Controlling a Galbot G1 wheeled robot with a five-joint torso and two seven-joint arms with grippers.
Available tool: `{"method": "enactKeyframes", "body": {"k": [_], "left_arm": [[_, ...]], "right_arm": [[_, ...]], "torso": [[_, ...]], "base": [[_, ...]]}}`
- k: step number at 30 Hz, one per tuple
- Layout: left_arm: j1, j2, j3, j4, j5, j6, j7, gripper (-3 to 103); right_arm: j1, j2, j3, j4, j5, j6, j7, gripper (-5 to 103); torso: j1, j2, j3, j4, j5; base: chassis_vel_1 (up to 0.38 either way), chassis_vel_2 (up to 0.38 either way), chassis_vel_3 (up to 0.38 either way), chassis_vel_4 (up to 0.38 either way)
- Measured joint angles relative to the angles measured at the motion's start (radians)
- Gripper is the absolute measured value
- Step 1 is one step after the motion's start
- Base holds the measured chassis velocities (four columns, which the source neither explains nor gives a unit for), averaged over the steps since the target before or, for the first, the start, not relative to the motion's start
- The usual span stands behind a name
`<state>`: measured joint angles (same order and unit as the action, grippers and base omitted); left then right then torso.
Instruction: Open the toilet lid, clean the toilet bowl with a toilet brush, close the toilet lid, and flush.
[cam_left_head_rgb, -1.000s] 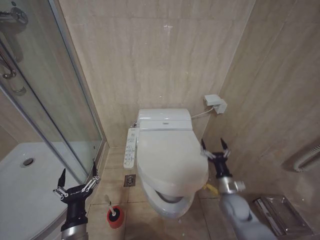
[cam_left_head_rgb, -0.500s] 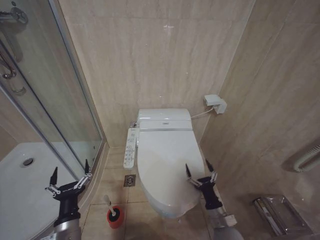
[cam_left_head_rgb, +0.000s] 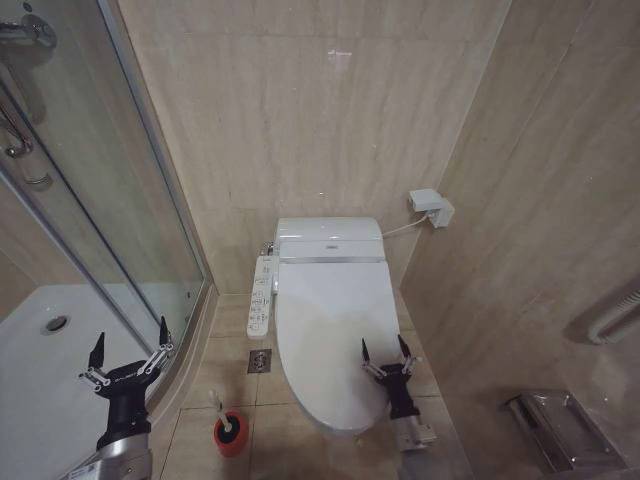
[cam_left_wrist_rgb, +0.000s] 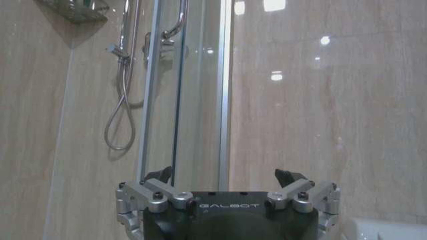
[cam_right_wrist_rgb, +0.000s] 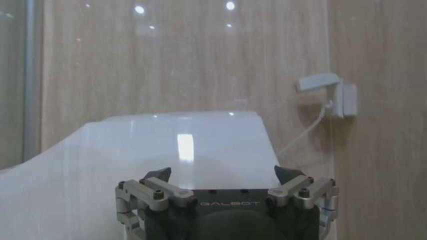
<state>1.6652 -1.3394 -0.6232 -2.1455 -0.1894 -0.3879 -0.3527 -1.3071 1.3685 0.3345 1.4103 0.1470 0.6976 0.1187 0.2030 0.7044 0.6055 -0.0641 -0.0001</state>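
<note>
The toilet lid (cam_left_head_rgb: 328, 320) lies flat and shut, glossy white, and hides the toilet bowl beneath it. My right gripper (cam_left_head_rgb: 382, 346) is open, fingers pointing up, over the lid's front right edge; the right wrist view shows the same gripper (cam_right_wrist_rgb: 223, 173) with the lid (cam_right_wrist_rgb: 180, 145) stretching away from it. My left gripper (cam_left_head_rgb: 130, 335) is open at the lower left, beside the shower's glass, and holds nothing (cam_left_wrist_rgb: 225, 175). On the floor left of the toilet the toilet brush (cam_left_head_rgb: 216, 404) stands in its red cup (cam_left_head_rgb: 231, 436).
A white button panel (cam_left_head_rgb: 262, 295) runs along the toilet's left side. The glass shower enclosure (cam_left_head_rgb: 110, 220) and its white tray (cam_left_head_rgb: 50, 370) fill the left. A wall box with a cable (cam_left_head_rgb: 432, 207) sits right of the tank. A metal holder (cam_left_head_rgb: 555, 428) lies at the right.
The lid has dropped from partly raised to fully shut. My right gripper moved down and left from the lid's right side to its front edge. The left gripper drifted left.
</note>
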Motion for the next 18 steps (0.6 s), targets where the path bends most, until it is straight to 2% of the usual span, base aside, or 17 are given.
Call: {"method": "enactKeyframes", "body": {"k": [7,12,15,16,18], "left_arm": [[-0.024,0.014,-0.015,0.036,-0.016,0.003,0.001,100],[-0.054,0.027,-0.019,0.073,-0.030,0.012,0.014,100],[-0.105,0.061,-0.019,0.115,-0.039,0.036,0.029,100],[-0.105,0.061,-0.019,0.115,-0.039,0.036,0.029,100],[-0.132,0.089,-0.019,0.137,-0.065,0.041,0.055,100]], "right_arm": [[-0.036,0.002,0.020,0.095,0.017,0.021,-0.009,100],[-0.095,-0.003,0.035,0.241,0.019,0.036,-0.018,100],[-0.110,-0.010,0.051,0.388,0.031,-0.010,0.008,100],[-0.110,-0.010,0.051,0.388,0.031,-0.010,0.008,100],[-0.110,-0.022,0.065,0.463,0.036,-0.066,0.034,100]], "torso": [[0.000,0.000,0.000,0.0002,-0.0001],[0.000,0.000,0.000,0.0001,0.0000],[0.000,0.000,0.000,-0.0001,-0.0001],[0.000,0.000,0.000,-0.0001,-0.0001],[0.000,0.000,0.000,-0.0001,-0.0002]], "base": [[0.000,0.000,0.000,0.000],[0.000,0.000,0.000,0.000],[0.000,0.000,0.000,0.000],[0.000,0.000,0.000,0.000],[0.000,0.000,0.000,0.000]]}}
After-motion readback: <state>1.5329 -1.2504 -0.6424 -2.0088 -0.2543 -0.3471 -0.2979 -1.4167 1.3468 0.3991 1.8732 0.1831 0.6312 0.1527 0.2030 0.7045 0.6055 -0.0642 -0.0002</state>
